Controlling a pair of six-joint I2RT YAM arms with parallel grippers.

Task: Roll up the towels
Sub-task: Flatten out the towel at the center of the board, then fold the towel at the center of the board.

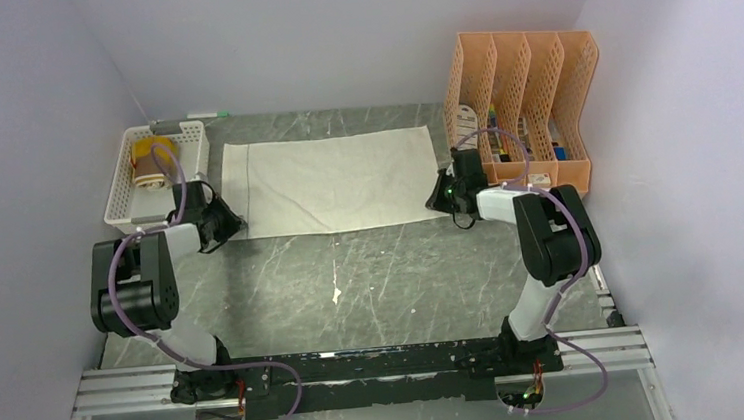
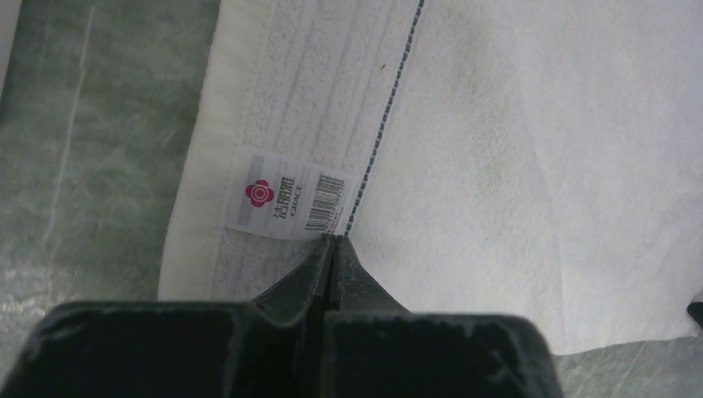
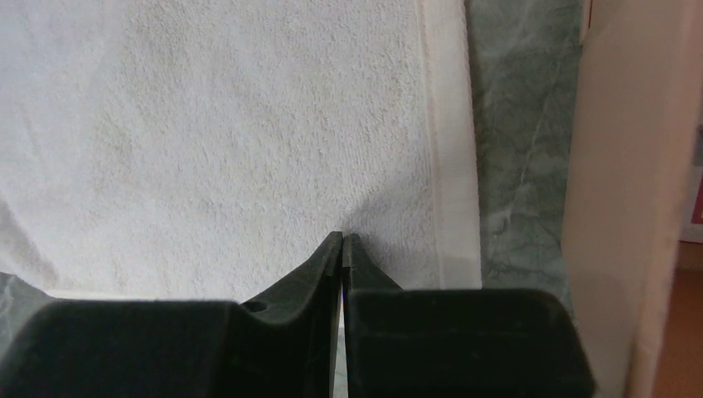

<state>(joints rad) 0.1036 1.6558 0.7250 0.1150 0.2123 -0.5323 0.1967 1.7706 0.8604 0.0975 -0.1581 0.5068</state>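
Now the left gripper (image 2: 332, 240) pinches the white towel (image 1: 331, 181) by its label (image 2: 286, 199) and the right gripper (image 3: 342, 239) pinches the opposite near corner, likely to pull it straight before rolling. It lies flat by the table's (image 1: 354, 282) far edge. The yellow towel (image 1: 153, 165) sits, seemingly rolled, in the far-left basket (image 1: 126, 194).

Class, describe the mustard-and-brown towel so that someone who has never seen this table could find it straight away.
On the grey marbled table, look to the far left corner, where a white slotted basket sits. The mustard-and-brown towel lies inside it. Unlike the cream towel spread flat mid-table, it is coloured and bundled up.
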